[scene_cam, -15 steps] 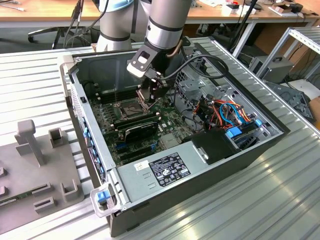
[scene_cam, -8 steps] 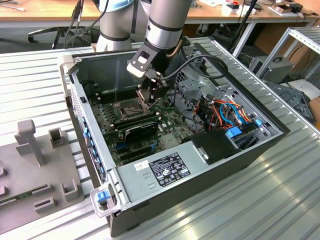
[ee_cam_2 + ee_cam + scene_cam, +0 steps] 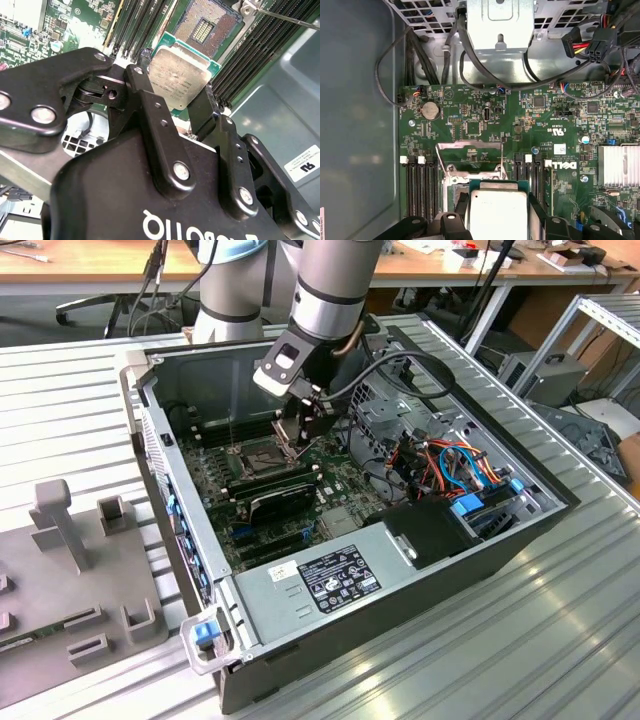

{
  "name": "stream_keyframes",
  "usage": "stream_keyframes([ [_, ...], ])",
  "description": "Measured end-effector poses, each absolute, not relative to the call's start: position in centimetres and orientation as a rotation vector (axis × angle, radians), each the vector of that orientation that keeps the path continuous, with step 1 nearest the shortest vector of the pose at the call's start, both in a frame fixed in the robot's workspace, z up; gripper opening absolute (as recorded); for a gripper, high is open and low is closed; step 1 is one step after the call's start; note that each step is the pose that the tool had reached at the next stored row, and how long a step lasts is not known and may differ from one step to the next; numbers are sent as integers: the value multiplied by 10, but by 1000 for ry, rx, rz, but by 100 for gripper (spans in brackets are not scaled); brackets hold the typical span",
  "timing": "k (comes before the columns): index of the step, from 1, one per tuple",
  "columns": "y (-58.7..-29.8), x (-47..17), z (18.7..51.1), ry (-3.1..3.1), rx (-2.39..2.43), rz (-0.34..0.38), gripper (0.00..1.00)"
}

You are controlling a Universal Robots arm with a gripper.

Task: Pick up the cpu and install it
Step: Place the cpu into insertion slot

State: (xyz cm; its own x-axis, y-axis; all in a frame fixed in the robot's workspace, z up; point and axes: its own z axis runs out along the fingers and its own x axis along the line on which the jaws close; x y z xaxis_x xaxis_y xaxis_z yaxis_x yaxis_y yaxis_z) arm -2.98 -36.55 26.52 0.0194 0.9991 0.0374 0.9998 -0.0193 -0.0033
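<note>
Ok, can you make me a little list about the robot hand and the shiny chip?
gripper: shut on the cpu
grip: fingers on two opposite edges, metal face showing
socket: empty, frame open
status: cpu not yet in the socket, held near it over the motherboard
place: inside an open computer case

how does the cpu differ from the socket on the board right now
The cpu has a pale silver metal face; the socket is darker, with a grid of fine contacts. The cpu is clamped in the gripper above the motherboard; the socket sits fixed on it, empty. Both are square.
</note>
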Motion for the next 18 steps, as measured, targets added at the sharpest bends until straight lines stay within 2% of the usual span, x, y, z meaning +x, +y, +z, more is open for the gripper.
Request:
stream_keyframes([
  [18,-365,-30,261,-2180,-2222,-38,55],
])
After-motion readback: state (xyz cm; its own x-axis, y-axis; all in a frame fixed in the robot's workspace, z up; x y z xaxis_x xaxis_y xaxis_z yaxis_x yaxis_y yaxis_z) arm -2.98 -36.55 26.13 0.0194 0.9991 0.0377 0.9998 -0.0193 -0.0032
